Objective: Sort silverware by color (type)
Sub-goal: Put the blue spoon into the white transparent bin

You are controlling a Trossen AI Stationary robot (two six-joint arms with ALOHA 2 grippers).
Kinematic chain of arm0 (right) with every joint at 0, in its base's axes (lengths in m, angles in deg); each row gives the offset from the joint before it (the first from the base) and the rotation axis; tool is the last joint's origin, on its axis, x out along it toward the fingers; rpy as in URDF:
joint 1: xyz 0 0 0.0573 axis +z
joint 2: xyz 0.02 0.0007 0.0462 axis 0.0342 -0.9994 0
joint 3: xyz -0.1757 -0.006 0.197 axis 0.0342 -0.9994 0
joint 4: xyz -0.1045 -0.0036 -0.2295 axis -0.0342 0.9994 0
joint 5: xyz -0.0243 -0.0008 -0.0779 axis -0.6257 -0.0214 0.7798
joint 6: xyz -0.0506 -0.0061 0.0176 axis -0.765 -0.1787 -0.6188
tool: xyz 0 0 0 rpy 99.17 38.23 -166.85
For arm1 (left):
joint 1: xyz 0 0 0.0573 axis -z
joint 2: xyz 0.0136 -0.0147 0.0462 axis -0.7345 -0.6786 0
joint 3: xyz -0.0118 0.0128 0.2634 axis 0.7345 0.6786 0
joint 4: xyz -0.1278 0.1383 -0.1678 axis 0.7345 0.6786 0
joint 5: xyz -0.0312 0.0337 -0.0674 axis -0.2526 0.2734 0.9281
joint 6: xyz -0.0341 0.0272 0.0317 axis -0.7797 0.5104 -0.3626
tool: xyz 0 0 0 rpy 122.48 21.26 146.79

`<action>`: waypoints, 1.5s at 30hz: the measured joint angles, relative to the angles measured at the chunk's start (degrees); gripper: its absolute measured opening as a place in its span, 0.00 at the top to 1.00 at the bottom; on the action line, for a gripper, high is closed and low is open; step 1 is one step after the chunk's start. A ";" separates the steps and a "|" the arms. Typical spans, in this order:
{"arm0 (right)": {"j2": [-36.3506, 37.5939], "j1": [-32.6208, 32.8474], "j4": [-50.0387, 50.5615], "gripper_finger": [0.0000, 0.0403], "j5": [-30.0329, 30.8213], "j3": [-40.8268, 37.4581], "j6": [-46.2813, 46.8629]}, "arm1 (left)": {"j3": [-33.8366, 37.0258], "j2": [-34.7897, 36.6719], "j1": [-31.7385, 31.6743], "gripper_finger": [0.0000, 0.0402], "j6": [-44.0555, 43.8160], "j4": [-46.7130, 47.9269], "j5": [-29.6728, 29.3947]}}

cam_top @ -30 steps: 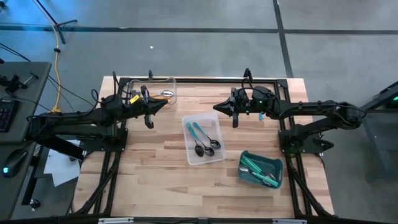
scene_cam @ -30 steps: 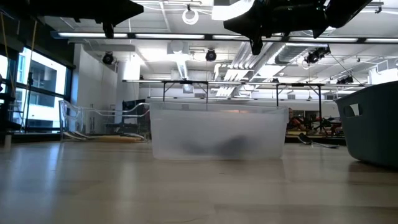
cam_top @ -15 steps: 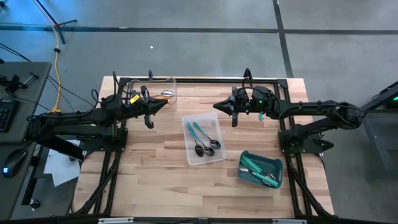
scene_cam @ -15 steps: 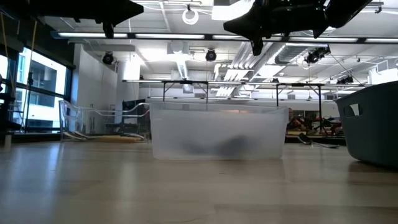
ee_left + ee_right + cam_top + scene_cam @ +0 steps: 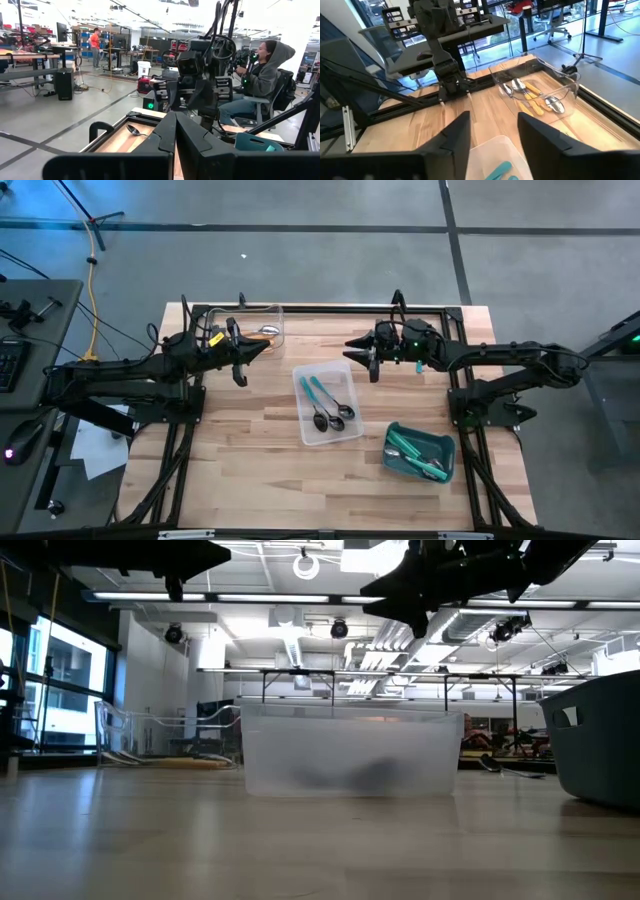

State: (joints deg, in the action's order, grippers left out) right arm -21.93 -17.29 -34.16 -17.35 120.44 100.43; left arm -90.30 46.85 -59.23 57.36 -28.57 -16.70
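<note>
I see grey concrete floor [image 5: 330, 260] around the pale wooden table [image 5: 250, 450], bright strip-lit ceiling [image 5: 290, 630] above it

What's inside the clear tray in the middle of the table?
The clear plastic tray in the middle holds teal-handled spoons with shiny metal bowls; three spoons show from above. Any spoon beneath them is hidden, and from table height the cloudy wall shows only dark smudges.

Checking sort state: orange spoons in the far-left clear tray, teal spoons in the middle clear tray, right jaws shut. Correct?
One thing is off: the right gripper has its jaws open, a gap showing between them in the right wrist view. The orange spoons do lie in the far-left tray, and the teal spoons in the middle tray.
</note>
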 joint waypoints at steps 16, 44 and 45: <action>0.00 -0.75 3.03 0.56 18.71 0.00 8.37 | 0.00 0.00 0.00 1.00 -0.04 0.44 -0.02; 0.02 -4.55 5.93 0.56 21.70 0.00 6.38 | 0.02 0.00 -0.02 1.00 -0.50 0.89 -2.25; 0.02 -4.55 5.93 0.56 21.70 0.00 6.38 | 0.02 0.00 0.00 1.00 -0.50 0.91 -2.24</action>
State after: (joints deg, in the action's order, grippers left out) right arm -21.91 -21.84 -28.23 4.36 120.44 106.81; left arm -90.28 46.85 -59.24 56.86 -27.66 -18.94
